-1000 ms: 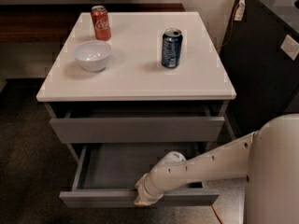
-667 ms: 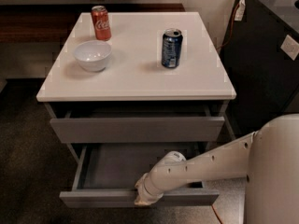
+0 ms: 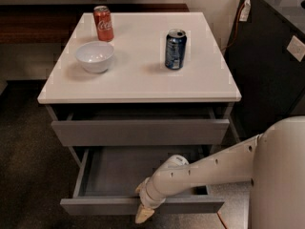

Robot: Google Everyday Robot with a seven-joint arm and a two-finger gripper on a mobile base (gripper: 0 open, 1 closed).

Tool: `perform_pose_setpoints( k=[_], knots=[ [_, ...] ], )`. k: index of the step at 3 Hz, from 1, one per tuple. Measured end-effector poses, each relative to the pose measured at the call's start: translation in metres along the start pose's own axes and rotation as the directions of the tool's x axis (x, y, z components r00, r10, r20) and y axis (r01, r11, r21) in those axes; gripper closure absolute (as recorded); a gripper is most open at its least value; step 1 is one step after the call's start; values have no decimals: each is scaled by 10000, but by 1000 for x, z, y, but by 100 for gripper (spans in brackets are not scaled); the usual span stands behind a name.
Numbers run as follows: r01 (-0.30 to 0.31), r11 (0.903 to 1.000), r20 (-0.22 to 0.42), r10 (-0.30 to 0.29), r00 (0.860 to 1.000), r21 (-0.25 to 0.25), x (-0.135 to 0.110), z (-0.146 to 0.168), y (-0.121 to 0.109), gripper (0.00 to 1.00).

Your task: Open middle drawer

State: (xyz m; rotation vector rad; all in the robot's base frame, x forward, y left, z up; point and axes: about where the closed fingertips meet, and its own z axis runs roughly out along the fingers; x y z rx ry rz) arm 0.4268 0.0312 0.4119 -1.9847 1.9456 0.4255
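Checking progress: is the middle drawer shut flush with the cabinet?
No, the middle drawer stands pulled out, its grey inner tray showing, with the gripper at its front strip.

Arm [image 3: 214,166]: off-white, smooth tubular segments, small dark holes along the side, rounded joint. Bulky white shell [image 3: 281,175]. Cream-tan end effector [image 3: 144,213] sits at the middle drawer [image 3: 95,205] front edge.

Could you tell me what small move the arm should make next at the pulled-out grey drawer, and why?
Probably pull no further and back the gripper away from the front. The wide shallow grey middle drawer stands well out of the white-topped cabinet, its inner tray showing, and the gripper sits at its front strip, so little seems left to pull.
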Motion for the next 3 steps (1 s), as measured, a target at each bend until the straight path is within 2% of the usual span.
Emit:
perform_pose_setpoints(
  k=[1,2,3],
  knots=[
    [212,9970,218,-196,9996,-746,-18,9,40,0],
    [370,9901,372,-322,9988,-1351,-30,16,69,0],
    [370,9901,372,-322,9988,-1351,-31,14,69,0]
  ],
)
